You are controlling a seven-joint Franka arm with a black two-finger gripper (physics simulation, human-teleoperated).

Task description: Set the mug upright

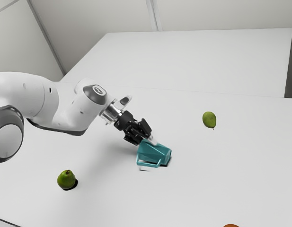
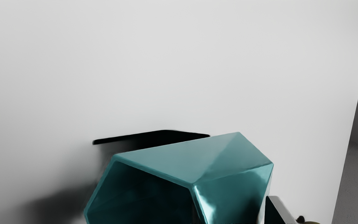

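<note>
The teal faceted mug (image 1: 156, 153) is tipped on its side in the exterior view, mouth toward the arm, base toward that view's right and handle facing the camera side. My black gripper (image 1: 146, 137) reaches down at a slant to the mug's mouth end. In the wrist view, the mug (image 2: 225, 168) shows its dark open mouth and angled walls, and a part of my gripper (image 2: 278, 211) is beside its outer wall. The mug hides much of the gripper there, so its hold on the mug is unclear.
On the white table (image 1: 198, 189), one green pear (image 1: 66, 179) stands toward the exterior view's lower left and another (image 1: 209, 119) lies beyond the mug to the right. An orange-brown object (image 1: 231, 225) is cut off at the bottom edge.
</note>
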